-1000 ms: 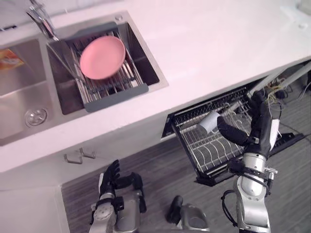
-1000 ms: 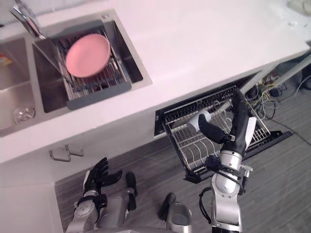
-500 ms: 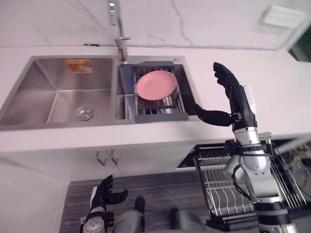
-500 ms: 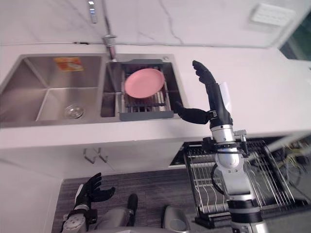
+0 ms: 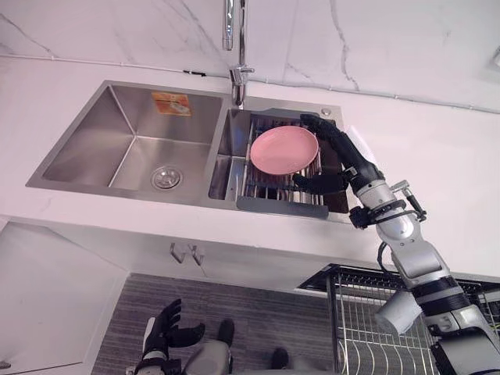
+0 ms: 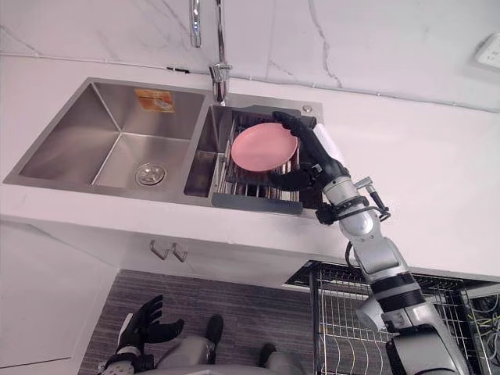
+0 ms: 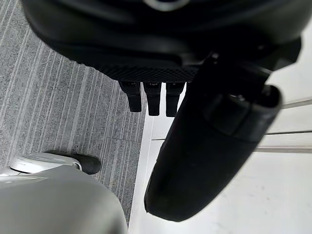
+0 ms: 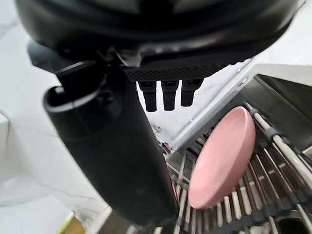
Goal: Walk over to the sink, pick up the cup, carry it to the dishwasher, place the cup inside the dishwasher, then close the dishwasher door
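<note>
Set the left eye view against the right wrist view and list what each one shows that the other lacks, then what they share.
Left eye view: the faucet, the left basin with its drain, the pulled-out dishwasher rack, and the left hand low over the floor. Right wrist view: from close, the pink plate lying flat on the drying rack wires. Shared: plate, rack, and the open right hand beside the plate.
</note>
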Motion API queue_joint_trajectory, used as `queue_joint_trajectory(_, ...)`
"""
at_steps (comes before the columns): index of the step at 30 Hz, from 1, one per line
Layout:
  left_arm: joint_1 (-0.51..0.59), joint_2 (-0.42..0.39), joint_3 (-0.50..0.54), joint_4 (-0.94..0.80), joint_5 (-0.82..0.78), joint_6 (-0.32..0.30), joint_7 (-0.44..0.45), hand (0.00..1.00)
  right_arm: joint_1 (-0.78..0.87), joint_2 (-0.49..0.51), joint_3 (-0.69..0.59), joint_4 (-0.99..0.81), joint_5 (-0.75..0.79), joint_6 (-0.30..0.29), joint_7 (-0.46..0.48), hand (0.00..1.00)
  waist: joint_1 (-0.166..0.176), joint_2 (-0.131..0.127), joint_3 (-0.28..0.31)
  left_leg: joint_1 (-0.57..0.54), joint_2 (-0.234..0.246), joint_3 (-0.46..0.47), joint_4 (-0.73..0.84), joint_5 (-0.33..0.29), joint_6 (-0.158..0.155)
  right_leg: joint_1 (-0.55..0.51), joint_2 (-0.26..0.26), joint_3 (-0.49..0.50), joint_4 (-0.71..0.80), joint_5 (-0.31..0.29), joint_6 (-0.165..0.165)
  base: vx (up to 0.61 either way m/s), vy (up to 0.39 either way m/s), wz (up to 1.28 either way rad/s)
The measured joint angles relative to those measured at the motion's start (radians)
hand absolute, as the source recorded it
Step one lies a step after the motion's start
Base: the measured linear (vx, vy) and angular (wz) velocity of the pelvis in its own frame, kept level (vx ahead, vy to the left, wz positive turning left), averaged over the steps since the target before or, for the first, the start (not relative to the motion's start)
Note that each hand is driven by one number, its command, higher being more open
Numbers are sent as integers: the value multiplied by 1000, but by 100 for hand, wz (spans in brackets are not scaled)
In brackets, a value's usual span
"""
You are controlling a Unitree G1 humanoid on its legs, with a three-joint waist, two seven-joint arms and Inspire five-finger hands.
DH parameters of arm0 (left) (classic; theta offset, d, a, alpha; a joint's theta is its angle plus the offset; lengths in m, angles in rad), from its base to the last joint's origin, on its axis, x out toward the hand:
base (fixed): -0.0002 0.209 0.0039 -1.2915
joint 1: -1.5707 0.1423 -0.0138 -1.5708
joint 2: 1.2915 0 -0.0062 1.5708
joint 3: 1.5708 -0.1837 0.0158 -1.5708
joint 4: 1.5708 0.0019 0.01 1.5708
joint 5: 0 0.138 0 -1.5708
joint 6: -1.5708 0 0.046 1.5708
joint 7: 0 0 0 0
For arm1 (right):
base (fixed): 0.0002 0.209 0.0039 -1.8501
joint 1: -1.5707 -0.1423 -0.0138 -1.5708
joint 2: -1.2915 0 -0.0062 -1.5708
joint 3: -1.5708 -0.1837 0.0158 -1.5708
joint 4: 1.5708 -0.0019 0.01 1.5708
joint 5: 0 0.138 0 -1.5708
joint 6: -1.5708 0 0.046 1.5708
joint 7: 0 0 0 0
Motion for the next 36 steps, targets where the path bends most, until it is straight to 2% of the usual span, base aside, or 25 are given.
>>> queue_joint_trajectory(4, -2, 0, 0, 25, 1, -3, 0, 90, -17, 1, 39, 107, -100, 22, -23, 90, -1, 4, 1, 7, 4, -40, -59, 30, -5, -6, 4, -37, -2, 6, -2, -63, -7, 27)
queue_joint_trajectory(12, -4, -8, -13, 38, 17, -3, 5, 90, -132, 1, 54, 216, -215, 56, -84, 90, 0, 36, 21, 1, 9, -66, -125, 65, -8, -29, 6, -63, -10, 16, 1, -101, 27, 11)
queue_joint_trajectory(18, -28, -20, -18, 37, 17, -3, 23, 90, -215, 14, 56, 372, -362, 96, -136, 90, 25, 54, 31, -25, 8, -71, -130, 88, -13, -47, 6, -82, -13, 21, 0, 10, 3, 9)
queue_joint_trajectory(20, -38, -19, -18, 40, 17, -1, 27, 90, -278, 20, 51, 426, -402, 116, -144, 90, 26, 55, 35, -38, 8, -77, -132, 101, -2, -62, 6, -88, -3, 26, 0, 60, -18, 7)
queue_joint_trajectory(23, -69, -26, -20, 36, 16, -2, 39, 90, -379, 21, 51, 536, -420, 134, -170, 90, 35, 67, 49, -42, 8, -85, -132, 104, -5, -64, 7, -98, 2, 21, -4, 26, -23, 8)
queue_joint_trajectory(24, -82, -30, -20, 35, 16, -2, 41, 90, -412, 22, 51, 571, -434, 141, -172, 30, 40, 70, 57, -43, 8, -89, -132, 104, -5, -64, 7, -102, 4, 20, -6, -5, -23, 14)
queue_joint_trajectory(26, -95, -31, -20, 27, 15, -6, 42, 90, -450, 22, 51, 613, -451, 147, -179, 30, 50, 70, 73, -45, 10, -95, -132, 103, -7, -68, 8, -108, 13, 14, -9, -15, -24, 10)
queue_joint_trajectory(31, -120, -31, -22, 27, -4, -9, 47, 90, -518, 22, 52, 669, -485, 134, -194, 30, 45, 71, 96, -66, 17, -101, -135, 104, -13, -99, 11, -112, 40, 9, -12, -48, -17, 2)
queue_joint_trajectory(36, -134, -33, -39, 29, -5, -10, 61, 90, -525, 22, 52, 675, -483, 136, -205, 30, 47, 71, 98, -76, 28, -88, -148, 108, -10, -115, 15, -118, 43, 9, -14, -41, -6, 3)
